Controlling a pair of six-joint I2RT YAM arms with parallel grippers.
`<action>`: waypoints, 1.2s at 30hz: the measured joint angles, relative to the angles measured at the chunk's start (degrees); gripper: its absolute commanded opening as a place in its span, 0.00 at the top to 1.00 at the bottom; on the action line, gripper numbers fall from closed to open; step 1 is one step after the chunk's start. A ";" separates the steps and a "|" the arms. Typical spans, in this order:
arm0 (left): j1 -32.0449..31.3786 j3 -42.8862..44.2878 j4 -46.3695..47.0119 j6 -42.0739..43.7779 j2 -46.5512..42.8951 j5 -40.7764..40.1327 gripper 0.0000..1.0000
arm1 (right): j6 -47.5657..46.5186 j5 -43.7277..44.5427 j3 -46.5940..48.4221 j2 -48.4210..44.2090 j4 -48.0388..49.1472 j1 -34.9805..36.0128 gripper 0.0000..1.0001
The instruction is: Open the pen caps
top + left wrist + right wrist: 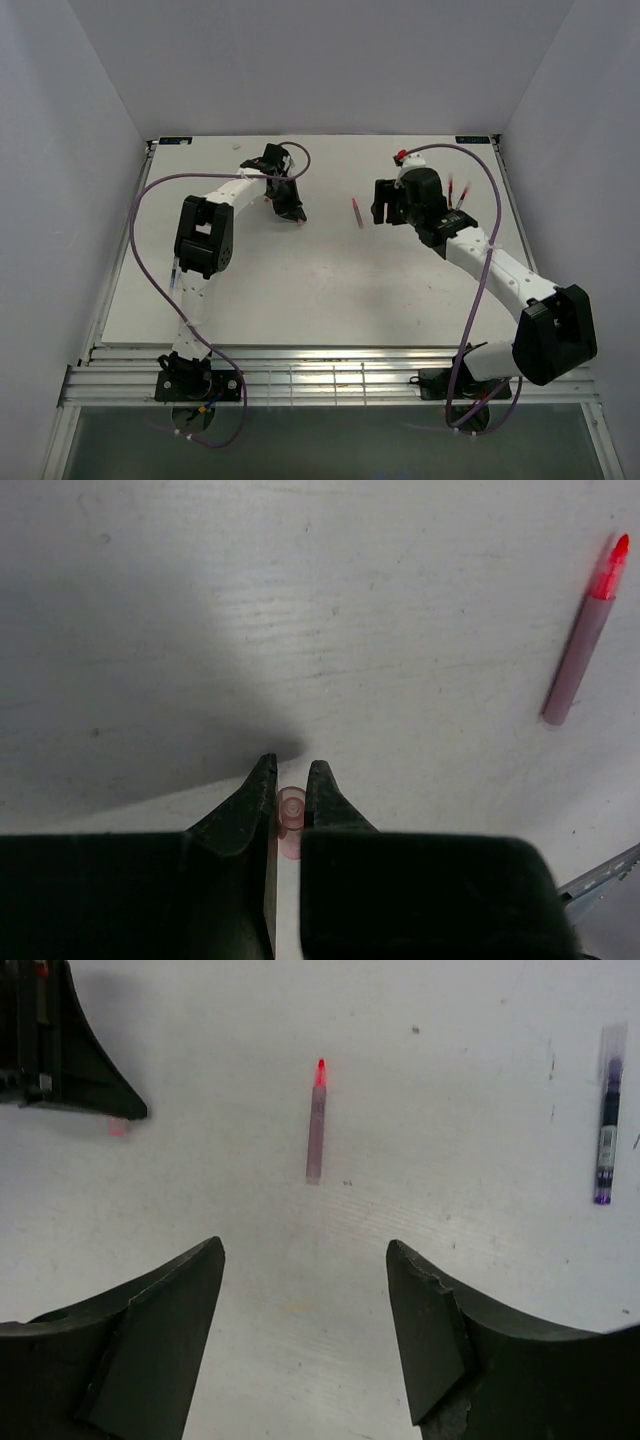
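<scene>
A pale pink translucent pen cap (291, 815) sits pinched between the jaws of my left gripper (291, 772), which is shut on it just above the white table. An uncapped pen (583, 645) with a bright red tip lies apart to its right, between the two arms (357, 212). My right gripper (305, 1260) is open and empty, its fingers wide, with that same pen (317, 1125) lying ahead of it on the table. In the top view the left gripper (297, 214) is left of the pen and the right gripper (378, 210) is right of it.
A purple-blue pen (607, 1115) lies to the right of my right gripper. More red-tipped pens (460, 192) lie behind the right arm near the table's right edge. White walls close in the table (300, 290) on three sides.
</scene>
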 measured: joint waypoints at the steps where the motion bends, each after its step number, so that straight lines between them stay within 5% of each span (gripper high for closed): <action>1: -0.20 1.97 -0.81 0.13 1.77 -0.15 1.00 | 0.07 0.00 -2.36 -1.22 -0.24 0.00 0.28; 5: -0.74 7.13 -2.38 0.20 4.74 -0.07 0.99 | 0.35 0.02 -10.16 -4.55 -1.44 0.00 0.28; 11: -0.98 9.70 -3.15 -0.28 6.54 0.13 0.85 | 0.90 0.00 -17.00 -8.79 -1.79 -0.04 0.28; 27: -1.01 9.44 -2.78 -1.18 6.78 -0.33 0.63 | 0.92 -0.13 -20.61 -10.62 -0.66 -0.94 0.27; 36: -1.03 8.72 -1.77 -1.33 6.43 -0.15 0.59 | 0.94 -1.22 -21.90 -10.62 -0.13 -1.53 0.27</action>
